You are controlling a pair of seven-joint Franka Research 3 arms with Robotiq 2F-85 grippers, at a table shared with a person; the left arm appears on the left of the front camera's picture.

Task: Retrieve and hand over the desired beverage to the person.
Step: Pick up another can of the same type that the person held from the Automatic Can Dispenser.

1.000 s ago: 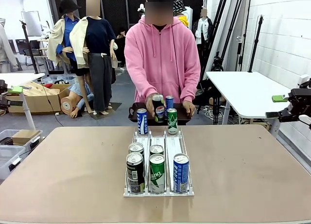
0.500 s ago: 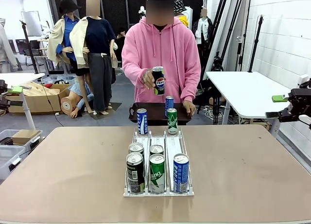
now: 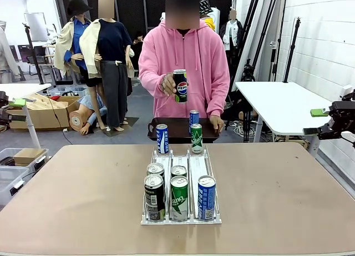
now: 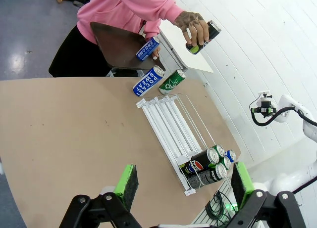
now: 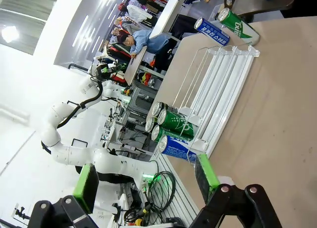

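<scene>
The person [image 3: 186, 56] in a pink hoodie stands at the table's far side and holds a black Pepsi can [image 3: 180, 85] up at chest height. Their other hand holds a dark tray [image 3: 172, 129] bearing a blue can [image 3: 193, 118]. A white rack [image 3: 192, 166] holds several cans [image 3: 178, 197] at its near end; a blue can [image 3: 162, 139] and a green can [image 3: 196, 138] stand at its far end. My left gripper [image 4: 184, 181] is open, high above the table's left side, with the Pepsi can [image 4: 203, 36] far off. My right gripper [image 5: 147, 178] is open too, off to the right.
A white side table [image 3: 277, 103] stands at the back right behind my right gripper [image 3: 324, 118]. Cardboard boxes [image 3: 41, 113] and plastic bins [image 3: 14, 161] sit on the floor at the left. Bare tabletop [image 3: 83, 189] lies on both sides of the rack.
The person has lifted the Pepsi can from the tray up to chest height. Neither arm has moved.
</scene>
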